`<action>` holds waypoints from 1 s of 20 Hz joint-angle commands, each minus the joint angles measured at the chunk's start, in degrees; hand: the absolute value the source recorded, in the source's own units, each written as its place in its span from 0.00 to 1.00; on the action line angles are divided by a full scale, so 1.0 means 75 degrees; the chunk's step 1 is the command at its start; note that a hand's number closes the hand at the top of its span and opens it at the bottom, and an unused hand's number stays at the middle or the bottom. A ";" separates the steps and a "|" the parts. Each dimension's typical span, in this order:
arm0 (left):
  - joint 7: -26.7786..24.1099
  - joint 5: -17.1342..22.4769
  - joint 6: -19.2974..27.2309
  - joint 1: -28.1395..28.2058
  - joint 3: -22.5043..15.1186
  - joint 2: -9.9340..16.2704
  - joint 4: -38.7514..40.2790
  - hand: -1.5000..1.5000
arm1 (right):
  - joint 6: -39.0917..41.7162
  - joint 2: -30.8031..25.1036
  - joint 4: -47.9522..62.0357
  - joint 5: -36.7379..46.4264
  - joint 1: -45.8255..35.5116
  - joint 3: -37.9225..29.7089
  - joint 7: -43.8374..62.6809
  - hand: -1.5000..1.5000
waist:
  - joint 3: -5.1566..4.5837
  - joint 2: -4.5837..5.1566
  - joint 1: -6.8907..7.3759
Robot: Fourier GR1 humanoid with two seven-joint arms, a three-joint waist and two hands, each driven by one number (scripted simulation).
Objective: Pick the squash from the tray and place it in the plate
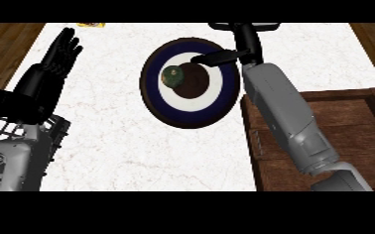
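Observation:
The small green squash (173, 75) lies on the round plate (156, 96), on the left side of its brown centre. The plate has a dark blue rim and a white ring. My right hand (247, 42) hovers over the plate's upper right edge, with one straight finger (218, 57) reaching left toward the centre, a short gap from the squash. It holds nothing. The brown wooden tray (337, 114) sits at the right, partly under my right forearm. My left hand (60, 54) rests open at the far left, fingers up.
A small yellow item (93, 25) shows at the counter's far edge, top left. A black wire grid (51, 131) sits at the lower left beside my left forearm. White marble counter (110, 144) surrounds the plate.

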 commanded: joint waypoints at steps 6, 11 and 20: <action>0.0073 0.0022 -0.0101 0.0092 0.0081 0.0041 -0.0126 0.50 | 0.1940 -0.1428 0.0970 -0.0423 0.0844 -0.0901 -0.1674 0.00 | 0.0006 0.0025 0.0017; 0.0584 -0.0051 0.0041 -0.0310 -0.0160 -0.0174 -0.0294 0.50 | 0.2706 -0.2011 0.1613 -0.0261 0.0904 -0.1032 -0.2327 0.00 | 0.0011 0.0036 0.0056; -0.0592 0.0016 -0.0320 0.0276 0.0211 -0.0035 0.0304 0.50 | 0.3504 -0.2825 0.2318 0.0110 0.1225 -0.1100 -0.3330 0.00 | 0.0010 0.0057 0.0081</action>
